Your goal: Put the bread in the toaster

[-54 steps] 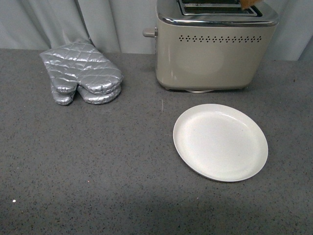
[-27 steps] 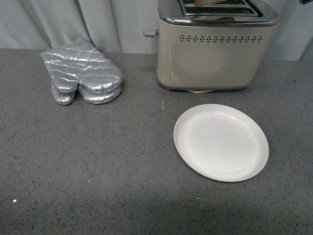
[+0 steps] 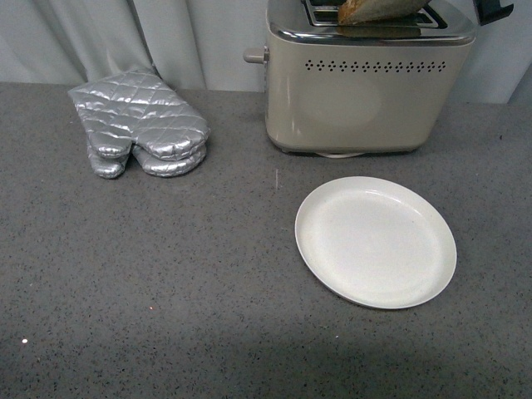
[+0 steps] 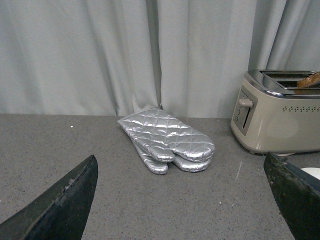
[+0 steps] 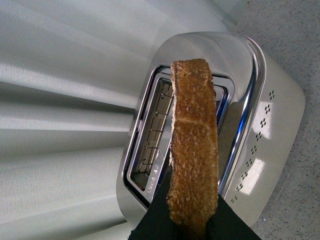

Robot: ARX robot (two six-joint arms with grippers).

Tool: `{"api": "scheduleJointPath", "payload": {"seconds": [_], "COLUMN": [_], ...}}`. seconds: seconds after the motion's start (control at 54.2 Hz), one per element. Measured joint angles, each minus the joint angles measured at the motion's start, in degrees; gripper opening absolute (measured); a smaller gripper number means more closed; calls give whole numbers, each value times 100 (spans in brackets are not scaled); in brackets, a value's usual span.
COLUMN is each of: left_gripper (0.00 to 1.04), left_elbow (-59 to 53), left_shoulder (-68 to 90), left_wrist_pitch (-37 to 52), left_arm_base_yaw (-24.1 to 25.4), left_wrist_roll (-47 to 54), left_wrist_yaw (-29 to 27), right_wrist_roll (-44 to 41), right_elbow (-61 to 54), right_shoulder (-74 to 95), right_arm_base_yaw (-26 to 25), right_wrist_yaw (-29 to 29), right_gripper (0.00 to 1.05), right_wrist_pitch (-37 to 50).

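Behind, pale curtain (image 3: pixel 199 41) — below, speckled grey counter (image 3: pixel 166 274) bearing toaster (image 3: pixel 357 108).

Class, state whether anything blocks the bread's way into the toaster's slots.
Nothing visible does. The right gripper holds the bread over the toaster, and the slot beside it is open, showing only bare wire guides.

Toaster (image 3: pixel 357 100): cream-beige body, chrome top, one row of small dark vent holes. Bread (image 5: pixel 194 150): tan, speckled surface, dark brown crust. Oven mitts (image 3: pixel 137 125): silver, diamond-quilted. Plate (image 3: pixel 376 241): plain off-white. Bench (image 3: pixel 166 274): dark grey, fine pale speckle. Curtain (image 3: pixel 191 41): pale grey-white.
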Motion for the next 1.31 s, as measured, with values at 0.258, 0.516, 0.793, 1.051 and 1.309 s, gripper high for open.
{"api": "scheduleJointPath", "payload": {"seconds": [0.258, 0.516, 0.793, 1.051, 1.309], "left_gripper": [98, 98, 98, 98, 98], "left_elbow": [0, 0, 0, 0, 0], "left_shoulder": [0, 0, 0, 0, 0], "left_wrist_pitch": [0, 0, 0, 0, 0], "left_arm_base_yaw": [0, 0, 0, 0, 0], "left_wrist_roll": [0, 0, 0, 0, 0], "left_wrist_yaw": [-2, 0, 0, -2, -2], "right_wrist_roll": [116, 94, -807, -1711, -3958], "right_elbow": [247, 393, 837, 358, -1451], "right_shoulder": [199, 243, 243, -96, -1401], "right_arm_base_yaw": [-9, -9, -66, -155, -260], "right_wrist_yaw": [-68, -42, 114, -22, -164], "right_gripper": [2, 36, 90, 95, 95], "right_wrist_pitch": [-455, -496, -223, 413, 2243]}}
